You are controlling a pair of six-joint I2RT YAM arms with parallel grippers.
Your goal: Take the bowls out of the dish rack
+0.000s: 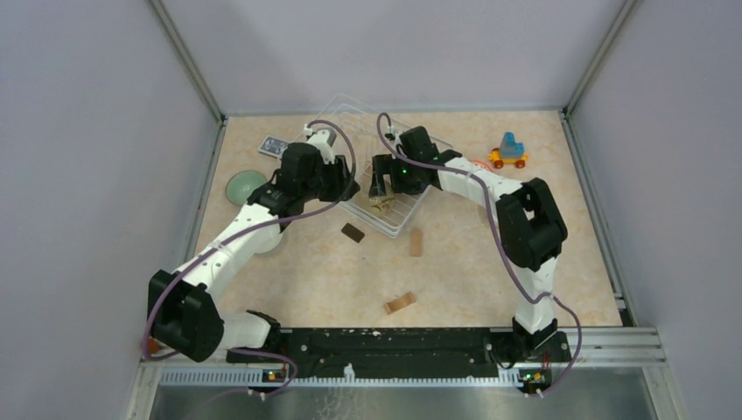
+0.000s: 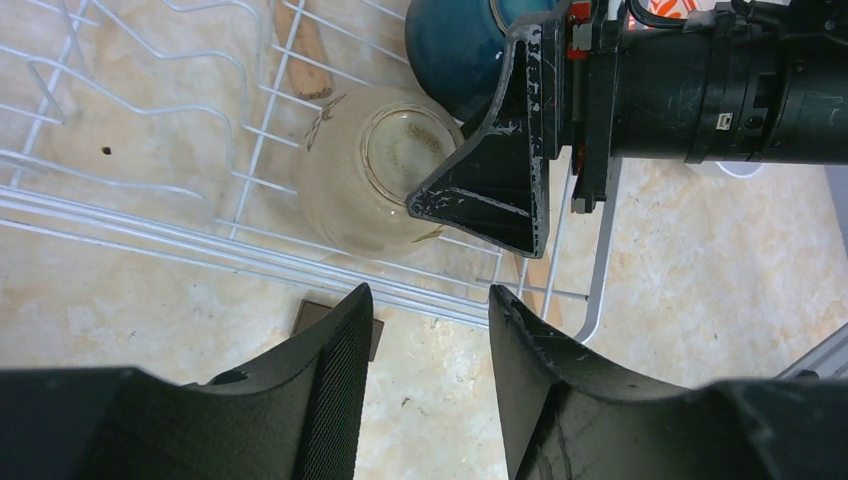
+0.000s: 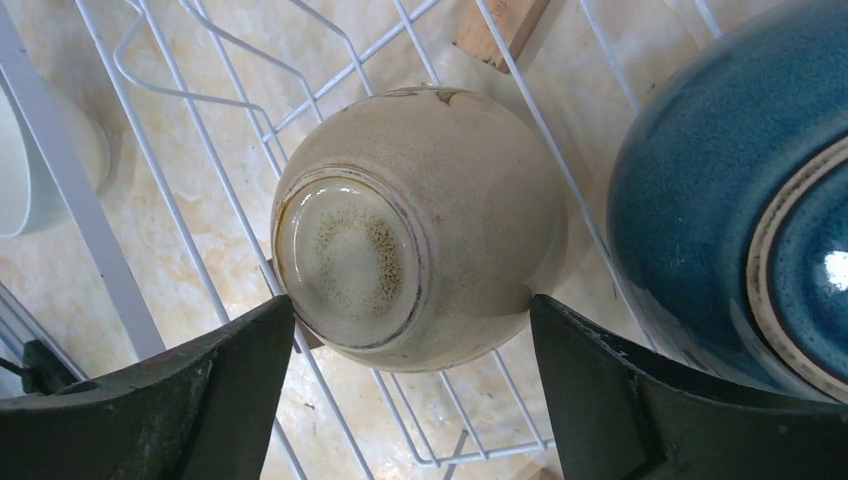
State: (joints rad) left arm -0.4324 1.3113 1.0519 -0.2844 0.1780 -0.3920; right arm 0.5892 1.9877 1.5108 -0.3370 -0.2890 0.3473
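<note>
The white wire dish rack (image 1: 348, 108) stands at the back centre. A beige bowl (image 3: 420, 230) lies in it, foot toward the right wrist camera, next to a dark teal bowl (image 3: 730, 200). My right gripper (image 3: 412, 310) is open inside the rack, with one fingertip on each side of the beige bowl and close against it. My left gripper (image 2: 430, 300) is open and empty, just outside the rack's near rail (image 2: 150, 232), facing the beige bowl (image 2: 360, 170) and the teal bowl (image 2: 450, 50). A pale green bowl (image 1: 245, 186) sits on the table at the left. An orange-patterned bowl (image 1: 477, 162) peeks out behind the right arm.
A white bowl (image 3: 40, 160) sits outside the rack. Wooden blocks lie on the table: a dark one (image 1: 353, 232) by the rack's near corner and two lighter ones (image 1: 416, 242) (image 1: 400, 303). A toy train (image 1: 508, 153) stands at the back right and a small card (image 1: 274, 146) at the back left.
</note>
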